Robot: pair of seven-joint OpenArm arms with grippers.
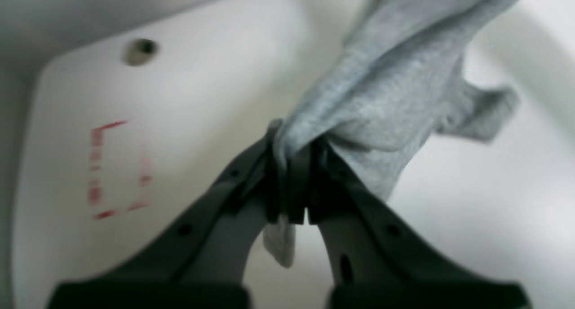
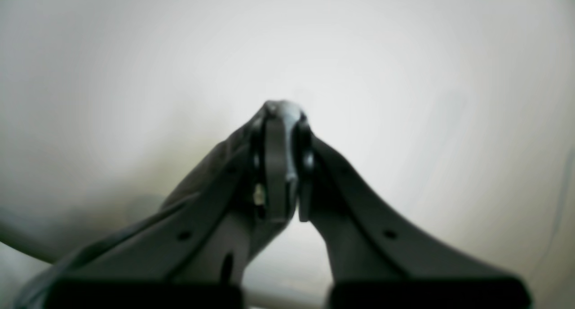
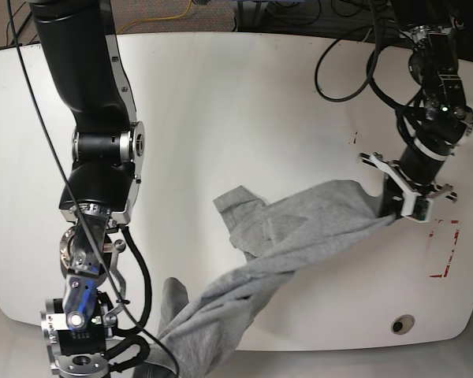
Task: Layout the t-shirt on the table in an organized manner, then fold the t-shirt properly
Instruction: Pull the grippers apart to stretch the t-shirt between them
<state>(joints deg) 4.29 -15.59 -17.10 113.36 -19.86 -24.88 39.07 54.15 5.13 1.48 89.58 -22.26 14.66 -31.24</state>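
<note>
Both tools clamped on the t-shirt (image 3: 299, 228): left tool (image 1: 294, 165) pinches one bunched edge, right tool (image 2: 283, 161) another. Shirt twisted between them, partly on the table (image 3: 244, 102). Judgement: draw tools apart evenly, untwist before lowering flat.

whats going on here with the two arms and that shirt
Both arms are pulling the grey t-shirt out between them over the white table. The left gripper is shut on one bunched end, and the right gripper is shut on the other. The shirt is twisted and crumpled, not yet laid flat or folded.
</note>
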